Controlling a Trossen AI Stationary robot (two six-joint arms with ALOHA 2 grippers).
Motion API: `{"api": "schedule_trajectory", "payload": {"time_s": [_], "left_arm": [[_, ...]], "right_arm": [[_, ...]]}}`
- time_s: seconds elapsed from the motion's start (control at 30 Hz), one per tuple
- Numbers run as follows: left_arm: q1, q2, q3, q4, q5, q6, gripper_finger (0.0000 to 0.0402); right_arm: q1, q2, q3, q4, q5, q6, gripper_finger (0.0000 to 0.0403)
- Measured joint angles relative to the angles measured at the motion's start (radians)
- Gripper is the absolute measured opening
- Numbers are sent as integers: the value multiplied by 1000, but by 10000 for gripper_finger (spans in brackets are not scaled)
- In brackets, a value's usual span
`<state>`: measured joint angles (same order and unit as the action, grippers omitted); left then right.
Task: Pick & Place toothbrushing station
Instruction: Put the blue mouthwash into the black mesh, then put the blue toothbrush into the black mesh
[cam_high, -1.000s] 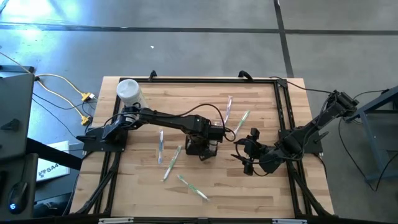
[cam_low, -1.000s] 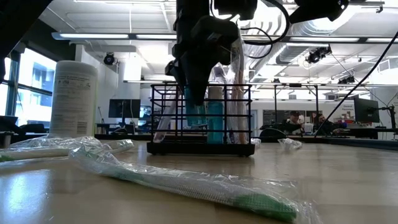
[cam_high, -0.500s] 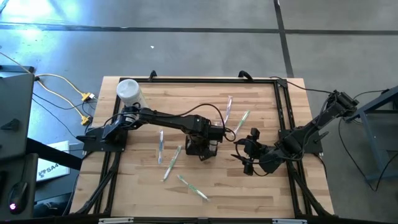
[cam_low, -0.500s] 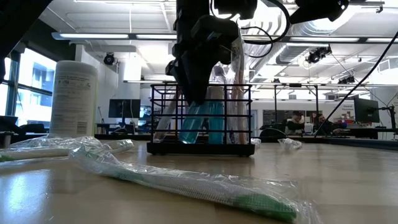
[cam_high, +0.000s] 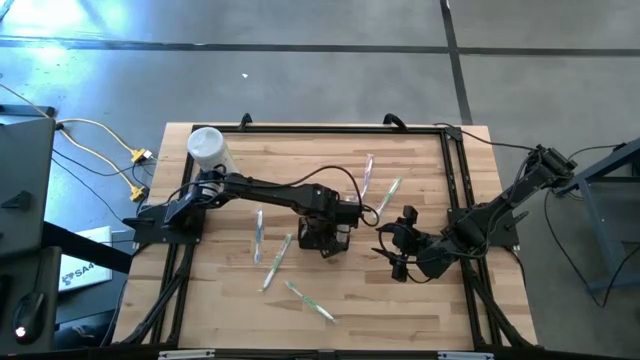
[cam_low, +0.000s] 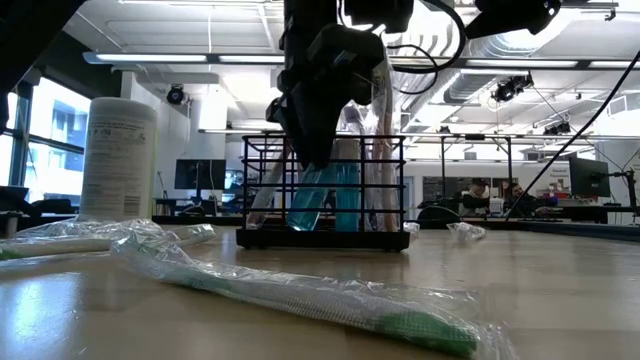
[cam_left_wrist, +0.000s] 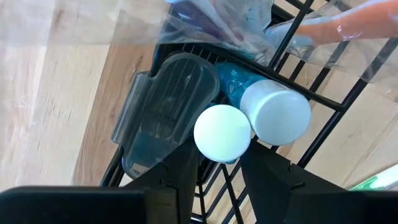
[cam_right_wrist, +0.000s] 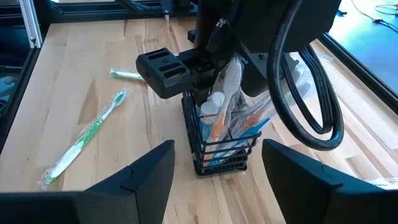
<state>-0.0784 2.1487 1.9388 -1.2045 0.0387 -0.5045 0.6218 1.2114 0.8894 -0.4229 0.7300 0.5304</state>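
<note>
White bottle far left of the caddy. Wrapped toothbrushes lie just left of the caddy, mid-table. Left gripper hangs right over the caddy, fingers parted either side of a white-capped tube. Right of the caddy, right gripper waits with fingers apart, holding nothing.

Left arm: reaches from the desk's left edge across to the desk's middle, forearm level, wrist bent down. Left pincer: points straight down, jaws parted (both dark fingers seen apart in the left wrist view). Right arm: folded low near the desk's right edge, elbow outboard. Right pincer: aimed toward the desk's middle, jaws wide apart, holding nothing.
</note>
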Motion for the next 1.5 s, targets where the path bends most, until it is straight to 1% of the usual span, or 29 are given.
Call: {"api": "schedule_trajectory", "payload": {"time_s": [0.17,0.47,0.9,1.0,1.13,1.37,1.5], "left_arm": [[0,5,24,-26,2,0,118],[0,-16,29,-57,5,0,118],[-1,-20,30,-56,5,1,118],[-1,-37,32,-60,5,0,118],[-1,-37,78,-115,5,0,118],[-1,-38,177,-149,4,0,118],[-1,-38,207,-168,3,0,118]], "right_arm": [[0,0,0,0,0,0,235],[0,0,0,0,0,0,235],[0,0,0,-1,0,0,235],[0,0,0,-1,0,0,235],[0,0,0,-1,0,0,235],[0,0,0,0,0,0,235],[0,0,0,-1,0,0,235]]}}
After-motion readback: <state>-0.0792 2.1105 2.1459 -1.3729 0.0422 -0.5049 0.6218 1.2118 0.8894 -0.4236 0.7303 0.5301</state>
